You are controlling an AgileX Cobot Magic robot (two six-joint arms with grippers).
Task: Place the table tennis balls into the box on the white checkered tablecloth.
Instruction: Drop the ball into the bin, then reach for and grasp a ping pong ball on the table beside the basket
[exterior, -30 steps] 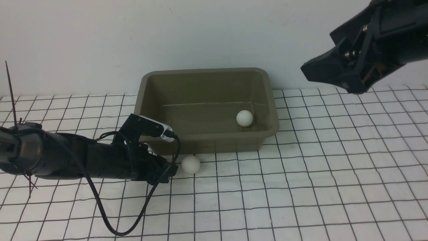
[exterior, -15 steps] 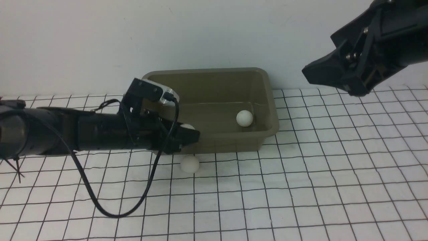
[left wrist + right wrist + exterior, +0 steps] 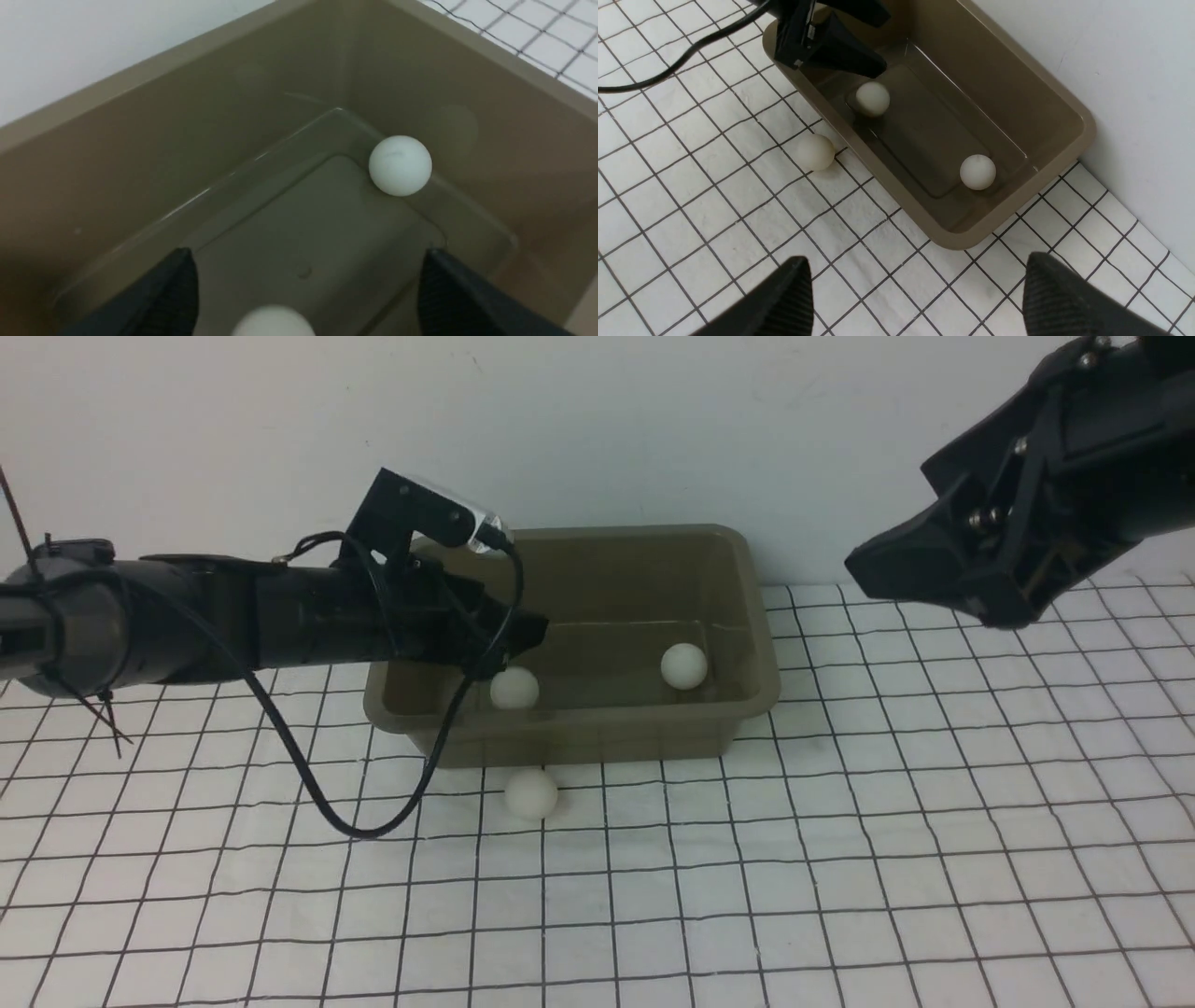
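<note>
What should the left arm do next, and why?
Probably lift the left gripper clear of the box and swing it toward the last ball on the tablecloth by the near wall. Its jaws stand open and empty; one ball below them and another ball already lie inside.

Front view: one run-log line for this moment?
left gripper: open over box | right gripper: open, aloft | in box: left ball, right ball | on tablecloth: third ball

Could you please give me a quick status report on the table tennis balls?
Left gripper jaws open, empty, over the box; right gripper open, raised aside. In the box: first ball, second ball. Outside: third ball on tablecloth beside front wall, unobstructed.
</note>
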